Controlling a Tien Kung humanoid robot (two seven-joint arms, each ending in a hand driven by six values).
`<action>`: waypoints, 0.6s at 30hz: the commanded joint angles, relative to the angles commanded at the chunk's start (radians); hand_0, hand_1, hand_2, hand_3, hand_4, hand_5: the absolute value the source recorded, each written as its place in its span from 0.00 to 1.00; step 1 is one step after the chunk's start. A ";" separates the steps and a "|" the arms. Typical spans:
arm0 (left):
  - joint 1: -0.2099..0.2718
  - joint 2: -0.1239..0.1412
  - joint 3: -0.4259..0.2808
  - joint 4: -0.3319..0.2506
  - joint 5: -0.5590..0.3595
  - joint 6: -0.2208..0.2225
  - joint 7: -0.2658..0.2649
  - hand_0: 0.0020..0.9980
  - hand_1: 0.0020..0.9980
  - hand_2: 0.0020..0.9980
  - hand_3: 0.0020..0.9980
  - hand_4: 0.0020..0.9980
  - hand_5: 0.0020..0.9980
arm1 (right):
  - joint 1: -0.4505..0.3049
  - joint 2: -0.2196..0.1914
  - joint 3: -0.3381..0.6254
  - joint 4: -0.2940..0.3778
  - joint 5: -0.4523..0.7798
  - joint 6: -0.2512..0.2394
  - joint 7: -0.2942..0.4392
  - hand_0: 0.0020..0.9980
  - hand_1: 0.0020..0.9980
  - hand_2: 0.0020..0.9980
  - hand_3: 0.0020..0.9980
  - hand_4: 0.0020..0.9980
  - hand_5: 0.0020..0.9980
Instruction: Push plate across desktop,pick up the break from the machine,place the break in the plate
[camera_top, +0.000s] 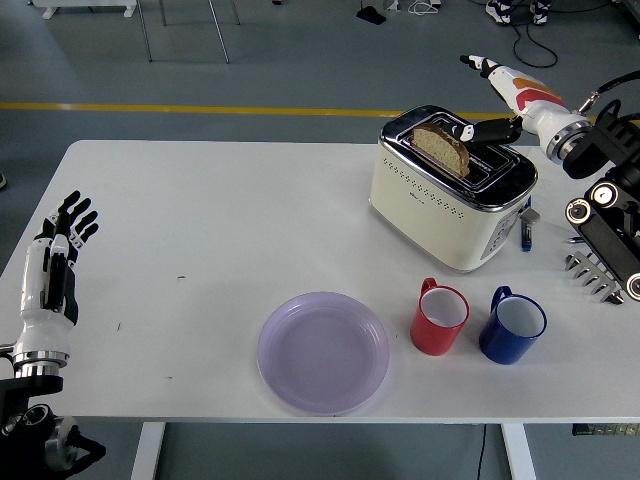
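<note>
A lilac plate (323, 351) lies near the table's front edge, left of two mugs. A cream toaster (450, 187) stands at the back right with a slice of bread (441, 147) sticking up from its slot. My right hand (484, 96) hovers over the toaster's top with fingers spread; one dark fingertip (466, 131) is right beside the bread, and nothing is grasped. My left hand (58, 252) is at the table's left edge, fingers spread, far from the plate.
A red mug (439, 318) and a blue mug (511, 326) stand right of the plate. A metal toast rack (600, 268) and a pen (526, 231) lie right of the toaster. A white table (230, 220) carries everything.
</note>
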 joint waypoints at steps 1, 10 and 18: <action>0.000 -0.001 0.001 0.001 0.000 0.000 0.000 0.80 0.83 0.90 0.86 0.53 1.00 | 0.005 0.006 -0.005 -0.005 0.003 0.000 -0.002 1.00 0.93 0.99 1.00 0.83 0.29; -0.009 -0.002 0.001 0.006 -0.008 0.002 0.001 0.80 0.83 0.89 0.86 0.53 1.00 | 0.108 0.087 -0.102 -0.148 0.053 0.023 -0.034 0.93 0.86 0.87 0.94 0.84 0.29; -0.013 -0.002 0.006 0.007 -0.011 0.003 0.004 0.80 0.83 0.89 0.86 0.53 1.00 | 0.165 0.128 -0.155 -0.249 0.092 0.053 -0.051 0.88 0.81 0.79 0.91 0.83 0.29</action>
